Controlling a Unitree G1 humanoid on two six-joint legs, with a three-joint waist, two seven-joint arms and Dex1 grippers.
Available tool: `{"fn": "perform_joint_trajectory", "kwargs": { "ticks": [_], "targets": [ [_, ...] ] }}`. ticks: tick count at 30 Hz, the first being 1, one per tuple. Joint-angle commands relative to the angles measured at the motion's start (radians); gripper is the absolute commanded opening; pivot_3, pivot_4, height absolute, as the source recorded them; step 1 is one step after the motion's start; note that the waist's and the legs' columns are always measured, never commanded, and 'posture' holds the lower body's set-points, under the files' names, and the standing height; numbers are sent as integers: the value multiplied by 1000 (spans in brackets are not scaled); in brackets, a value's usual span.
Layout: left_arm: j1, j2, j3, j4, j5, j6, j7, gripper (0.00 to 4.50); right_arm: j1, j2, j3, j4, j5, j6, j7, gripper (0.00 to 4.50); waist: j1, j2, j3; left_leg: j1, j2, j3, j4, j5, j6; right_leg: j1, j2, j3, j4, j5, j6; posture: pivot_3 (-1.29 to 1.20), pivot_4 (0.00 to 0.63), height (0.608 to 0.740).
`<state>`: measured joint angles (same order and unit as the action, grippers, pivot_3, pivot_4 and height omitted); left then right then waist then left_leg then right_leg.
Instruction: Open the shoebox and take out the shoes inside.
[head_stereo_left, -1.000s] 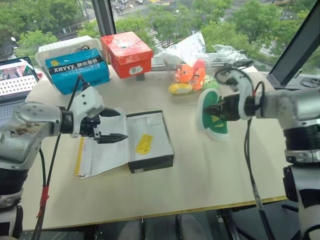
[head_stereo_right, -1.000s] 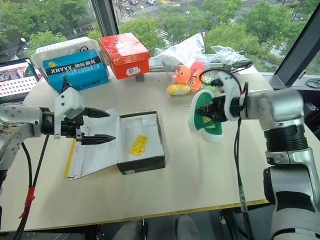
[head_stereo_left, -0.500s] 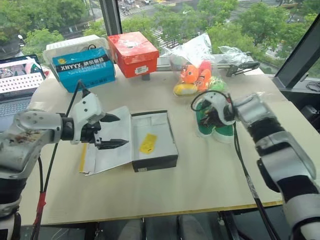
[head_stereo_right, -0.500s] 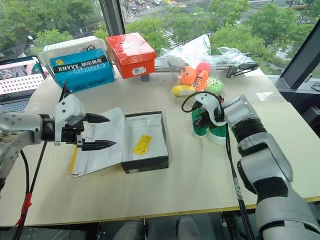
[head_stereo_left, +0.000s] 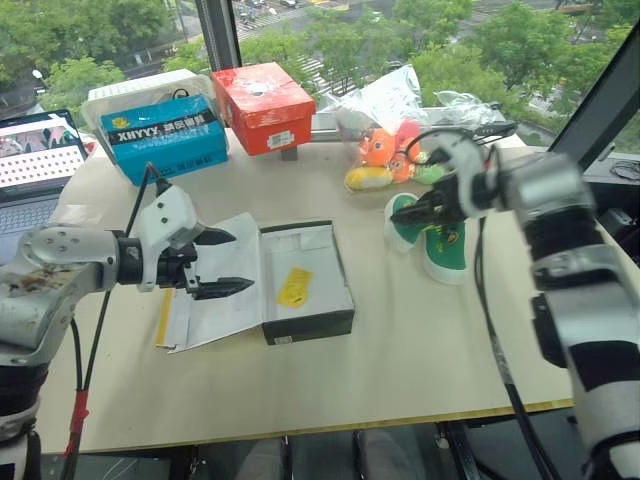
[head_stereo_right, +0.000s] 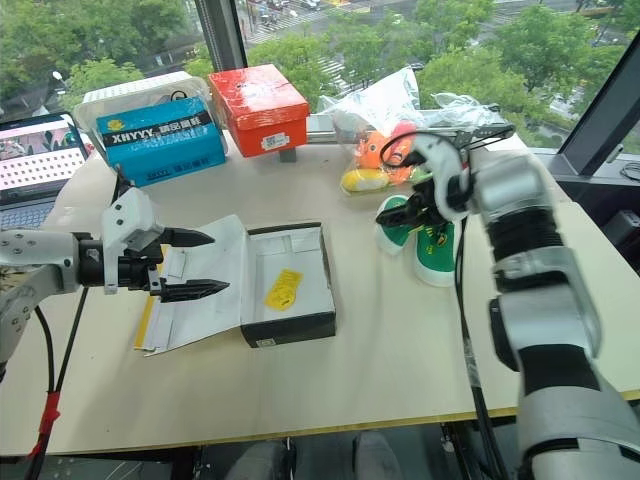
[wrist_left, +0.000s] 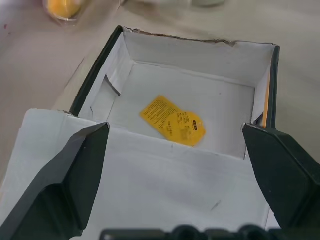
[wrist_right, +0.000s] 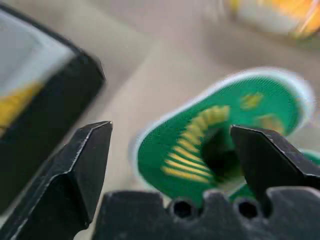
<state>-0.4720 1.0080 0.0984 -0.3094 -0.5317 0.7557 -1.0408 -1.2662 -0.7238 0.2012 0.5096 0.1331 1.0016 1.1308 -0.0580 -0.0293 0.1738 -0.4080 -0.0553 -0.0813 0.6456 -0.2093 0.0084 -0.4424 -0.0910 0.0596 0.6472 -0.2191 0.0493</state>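
Right wrist view: right gripper (wrist_right: 170, 145) now spread wide and empty above the shoes (head_stereo_left: 432, 235) just set beside the open, emptied shoebox (head_stereo_left: 305, 281), left gripper (head_stereo_left: 222, 263) wide over its lid, leaving the task apparently done.

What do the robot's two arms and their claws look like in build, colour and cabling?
Both arms are silver-grey metal segments with darker joints, each ending in a white wrist housing. The left claw and the right claw each carry two black, tapered, pointed fingers on a black base. Thin black cables loop along both arms; the left arm's cable has a red sleeve lower down.
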Motion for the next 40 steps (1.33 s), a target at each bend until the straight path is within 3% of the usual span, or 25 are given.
{"fn": "perform_joint_trajectory", "kwargs": {
  "ticks": [1, 6, 10, 12, 14, 20, 23, 28, 32, 33, 37, 40],
  "targets": [
    [-42, -27, 50, 68, 2, -53, 20, 4500, 85, -117, -73, -368, 128, 181, 60, 4450, 8, 0, 0, 0, 0, 0, 0, -1, 0, 1, 0, 0, -1, 0, 0, 0, 150, 740],
    [-43, -65, 63, 110, 16, -92, 64, 4500, 282, -170, -178, -653, 231, 265, 2, 4450, 13, -1, 0, 3, 0, 1, 2, -1, 1, 3, -1, 0, -5, 0, 0, 0, 150, 740],
    [-15, -182, 183, 96, -11, -69, 241, 4500, 503, 1, -396, -832, 233, 33, -193, 4450, 14, -1, -1, 3, 1, 2, 4, -1, 1, 4, -1, 0, -3, 0, 0, 0, 150, 740],
    [49, -256, 278, 67, -19, -77, 343, 4500, 530, 107, -531, -824, 290, 180, -296, 4450, 12, -1, -1, 2, 0, 2, 6, -1, 1, 2, -1, 2, 0, 0, 1, 0, 150, 740],
    [99, -332, 362, 41, -23, -100, 440, 4500, 592, 180, -570, -854, 277, 175, -403, 4450, 15, -2, -1, 3, 0, 4, 6, -1, 1, 2, -2, 5, 1, 1, 1, 0, 150, 740],
    [297, -415, 373, -49, 67, -191, 545, 4500, 833, 266, -545, -936, 188, -51, -575, 4450, 29, -5, -4, 4, 0, 4, 6, -1, 1, 4, -2, 5, -1, 2, 2, 0, 150, 740],
    [408, -482, 352, -54, 151, -282, 613, 4500, 977, 389, -555, -966, 145, -168, -709, 4450, 38, -5, -5, 6, 0, 4, 7, -1, 1, 5, -1, 5, -1, 3, 2, 0, 150, 740],
    [562, -602, 374, -51, 206, -443, 669, 4500, 1216, 479, -481, -992, 52, -400, -800, 4450, 40, -5, -5, 9, 0, 5, 5, -1, 0, 8, -1, 6, -3, 3, 2, 0, 150, 740],
    [619, -657, 375, -11, 261, -559, 719, 4500, 1341, 474, -411, -947, -35, -597, -813, 4450, 41, -5, -5, 15, 2, 6, 5, -1, 0, 14, -1, 6, -3, 3, 1, 0, 150, 740],
    [628, -668, 367, -11, 270, -578, 727, 4500, 1357, 480, -410, -934, -32, -625, -817, 4450, 41, -5, -5, 22, 3, 6, 4, -1, 0, 22, 0, 5, -6, 2, 1, 0, 150, 740],
    [698, -770, 265, 50, 344, -707, 759, 4500, 1453, 478, -356, -848, -106, -781, -842, 4450, 40, -3, -6, 26, 3, 7, 4, -1, 0, 31, 0, 5, -12, -3, 10, 0, 150, 740],
    [702, -780, 256, 105, 354, -760, 756, 4500, 1467, 477, -347, -815, -113, -840, -849, 4450, 41, -4, -7, 32, 5, 7, 3, -4, -1, 39, 0, 4, -18, -3, 11, 0, 150, 740]
  ]
}}
